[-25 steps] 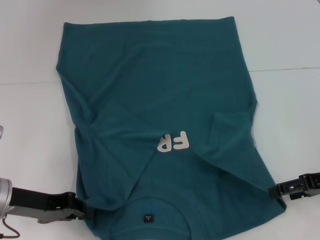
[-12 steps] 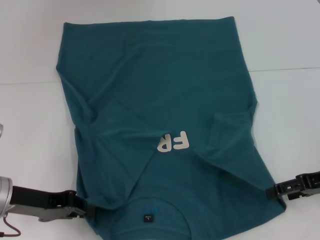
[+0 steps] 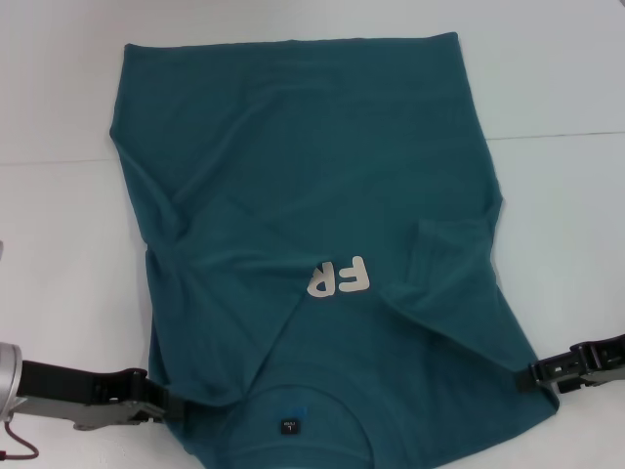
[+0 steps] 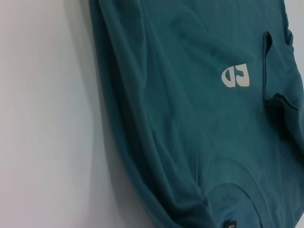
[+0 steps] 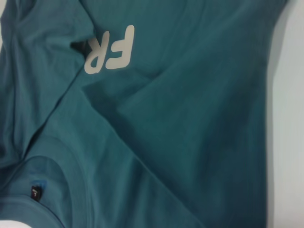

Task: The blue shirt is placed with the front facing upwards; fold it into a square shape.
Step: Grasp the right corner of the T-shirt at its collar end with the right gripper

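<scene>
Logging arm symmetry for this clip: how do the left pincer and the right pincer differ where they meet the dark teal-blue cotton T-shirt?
The left pincer sits at the T-shirt's near left edge, beside the collar; the right pincer sits at its near right edge, slightly farther from the robot. The left arm shows more of its length. Both are black and reach in from the sides.

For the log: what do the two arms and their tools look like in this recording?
In the head view, the left tool is black, long and slim, with grey metal along its underside, mounted on a silver-grey cylindrical wrist with a thin dark red cable looping below. The right tool is black and blocky with small pale markings.
</scene>
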You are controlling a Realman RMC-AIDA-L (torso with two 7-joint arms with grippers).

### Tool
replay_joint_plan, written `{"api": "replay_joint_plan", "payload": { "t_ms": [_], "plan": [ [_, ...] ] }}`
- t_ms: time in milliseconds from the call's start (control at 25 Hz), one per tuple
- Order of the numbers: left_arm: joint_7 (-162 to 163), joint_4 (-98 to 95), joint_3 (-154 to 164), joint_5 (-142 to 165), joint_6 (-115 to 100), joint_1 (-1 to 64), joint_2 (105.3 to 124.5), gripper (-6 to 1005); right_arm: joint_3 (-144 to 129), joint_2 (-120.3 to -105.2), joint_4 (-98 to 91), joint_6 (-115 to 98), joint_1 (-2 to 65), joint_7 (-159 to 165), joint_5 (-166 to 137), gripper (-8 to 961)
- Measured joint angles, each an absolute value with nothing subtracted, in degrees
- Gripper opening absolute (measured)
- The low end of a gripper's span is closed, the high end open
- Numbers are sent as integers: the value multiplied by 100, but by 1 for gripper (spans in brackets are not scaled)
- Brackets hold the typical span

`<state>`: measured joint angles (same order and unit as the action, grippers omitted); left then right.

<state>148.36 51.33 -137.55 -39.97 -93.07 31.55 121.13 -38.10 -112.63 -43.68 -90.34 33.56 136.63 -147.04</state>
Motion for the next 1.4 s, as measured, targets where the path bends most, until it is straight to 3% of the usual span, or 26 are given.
{"api": "replay_joint_plan", "payload": {
  "t_ms": [840, 1280, 1400],
  "plan": [
    [14788, 5133, -13755, -4002, -9309, 3155, 12102, 82, -3859, -11422, -4068, -8890, 3627, 13621, -14708, 917],
    [14769, 5133, -13755, -4024, -9316, 3138, 12102, 81, -3823, -11413, -4068, -8878, 3585, 13667, -14727, 902],
    [14767, 5133, -13755, -4026, -9316, 3147, 12102, 81, -3816, -11408, -4078, -8879, 3567, 13669, -14729, 833]
  ]
}}
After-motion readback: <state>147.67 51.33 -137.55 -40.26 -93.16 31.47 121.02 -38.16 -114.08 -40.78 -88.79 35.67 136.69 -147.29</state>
